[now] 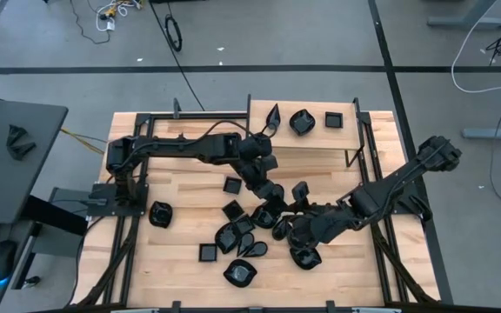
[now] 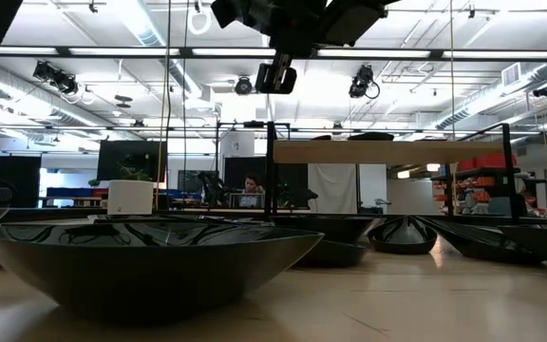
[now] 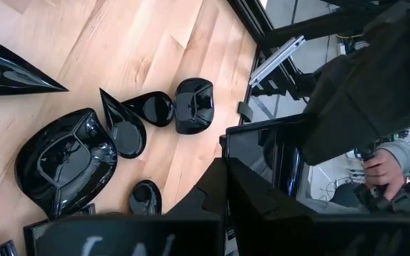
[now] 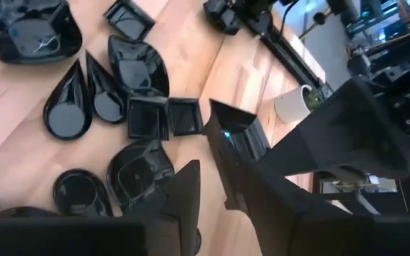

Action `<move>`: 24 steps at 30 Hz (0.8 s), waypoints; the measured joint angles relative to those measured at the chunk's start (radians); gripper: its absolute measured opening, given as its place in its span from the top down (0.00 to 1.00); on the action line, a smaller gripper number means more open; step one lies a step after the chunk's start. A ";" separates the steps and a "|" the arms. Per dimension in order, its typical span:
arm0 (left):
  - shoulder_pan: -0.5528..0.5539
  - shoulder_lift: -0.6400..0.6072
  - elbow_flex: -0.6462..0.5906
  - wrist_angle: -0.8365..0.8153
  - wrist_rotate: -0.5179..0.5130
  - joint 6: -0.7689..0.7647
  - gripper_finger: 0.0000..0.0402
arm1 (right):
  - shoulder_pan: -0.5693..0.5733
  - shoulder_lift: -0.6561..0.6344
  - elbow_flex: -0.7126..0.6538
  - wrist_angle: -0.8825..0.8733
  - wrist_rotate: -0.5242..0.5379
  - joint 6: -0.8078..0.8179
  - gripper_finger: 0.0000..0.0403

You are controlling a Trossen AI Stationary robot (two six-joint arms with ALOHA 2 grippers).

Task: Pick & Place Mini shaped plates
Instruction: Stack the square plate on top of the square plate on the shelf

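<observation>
Several glossy black mini shaped plates (image 1: 237, 235) lie scattered on the middle of the wooden table, and three more (image 1: 301, 122) rest on a raised shelf at the far side. My left gripper (image 1: 274, 209) hangs above the pile, shut on a square plate (image 3: 262, 167). My right gripper (image 1: 292, 228) meets it from the right. Its fingers stand apart (image 4: 216, 192), with the same square plate (image 4: 233, 131) just ahead of the gap between them. My left gripper pinches the square plate by one edge of its rim (image 3: 228, 160) between its two fingers, coming slanting down from the table's left. The plate stands on edge ahead of the fingers, lifted clear of the table. My right gripper's fingers (image 4: 262, 195) flank the plate; I cannot tell whether they touch it.
Teardrop, square and rounded plates (image 4: 130, 67) crowd the table under both grippers. A small white pot (image 4: 290, 103) with a green plant stands near the table's edge. Black frame rails (image 1: 368, 148) run along the table's sides. A person's hand (image 3: 383, 163) shows beyond the table.
</observation>
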 joint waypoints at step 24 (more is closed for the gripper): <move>0.000 0.000 -0.001 0.058 -0.045 0.003 0.95 | -0.032 -0.002 -0.023 0.064 -0.142 0.013 0.99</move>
